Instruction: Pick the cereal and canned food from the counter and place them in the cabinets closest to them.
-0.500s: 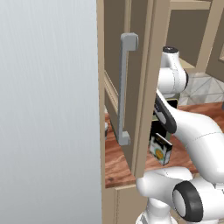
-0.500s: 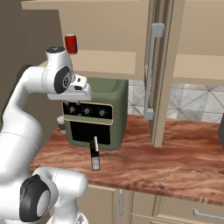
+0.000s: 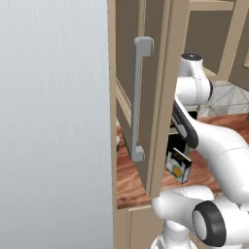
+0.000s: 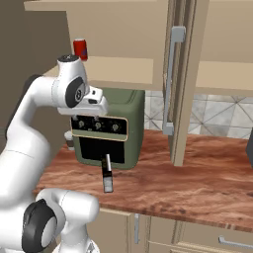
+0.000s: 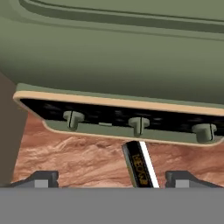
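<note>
The gripper [image 5: 106, 178] hangs above the counter [image 4: 207, 173] with its jaws spread wide and nothing between them. Below it the cereal [image 4: 107, 176] stands upright on the wood, just in front of a green oven [image 4: 118, 131]. A red can [image 4: 80, 48] sits on the cabinet [image 4: 118, 29] shelf above, its door [image 4: 180, 84] open

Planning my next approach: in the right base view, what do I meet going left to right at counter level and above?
red can → cereal → green oven → cabinet door handle
</note>
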You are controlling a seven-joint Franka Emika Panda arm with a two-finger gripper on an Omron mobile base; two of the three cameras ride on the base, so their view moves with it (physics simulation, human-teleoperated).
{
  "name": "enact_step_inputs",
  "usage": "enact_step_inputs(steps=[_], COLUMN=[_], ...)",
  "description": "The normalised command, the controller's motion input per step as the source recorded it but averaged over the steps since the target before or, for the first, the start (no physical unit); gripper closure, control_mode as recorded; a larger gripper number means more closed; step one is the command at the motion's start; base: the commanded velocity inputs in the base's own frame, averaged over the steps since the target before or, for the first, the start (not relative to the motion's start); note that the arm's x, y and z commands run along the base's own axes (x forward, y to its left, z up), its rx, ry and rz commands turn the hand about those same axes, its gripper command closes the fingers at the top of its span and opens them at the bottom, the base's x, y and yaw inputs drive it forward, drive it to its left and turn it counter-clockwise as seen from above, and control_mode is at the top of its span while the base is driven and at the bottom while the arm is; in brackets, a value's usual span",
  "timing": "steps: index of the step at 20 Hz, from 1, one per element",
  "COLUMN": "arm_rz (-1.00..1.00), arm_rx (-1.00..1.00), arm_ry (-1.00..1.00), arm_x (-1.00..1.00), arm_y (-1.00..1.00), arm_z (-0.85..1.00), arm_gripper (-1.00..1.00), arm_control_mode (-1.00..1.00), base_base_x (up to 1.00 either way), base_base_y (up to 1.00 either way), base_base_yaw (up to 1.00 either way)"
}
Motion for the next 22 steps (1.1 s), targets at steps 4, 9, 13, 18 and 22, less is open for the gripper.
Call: enact_step_inputs(steps=[4,9,13,18,22], arm_rz=[0.04,0.05,0.05,0.06,0.03], arm_rx=[0.03,0.0,0.0,0.0,0.0], arm_ry=[0.0,0.0,0.0,0.0,0.0], arm_x=[-0.17,-0.15,-0.08,-0.05,0.01], arm_y=[-0.49,-0.34,-0.25,-0.22,-0.1], arm_z=[-0.19,-0.28,-0.26,-0.31,-0.29], arm_gripper=[-1.0,-1.0,-1.0,-1.0,-1.0], arm_control_mode=[-1.0,-1.0,-1.0,-1.0,-1.0], base_base_x=[0.0,0.0,0.0,0.0,0.0], base_base_y=[0.0,0.0,0.0,0.0,0.0], base_base_yaw=[0.0,0.0,0.0,0.0,0.0])
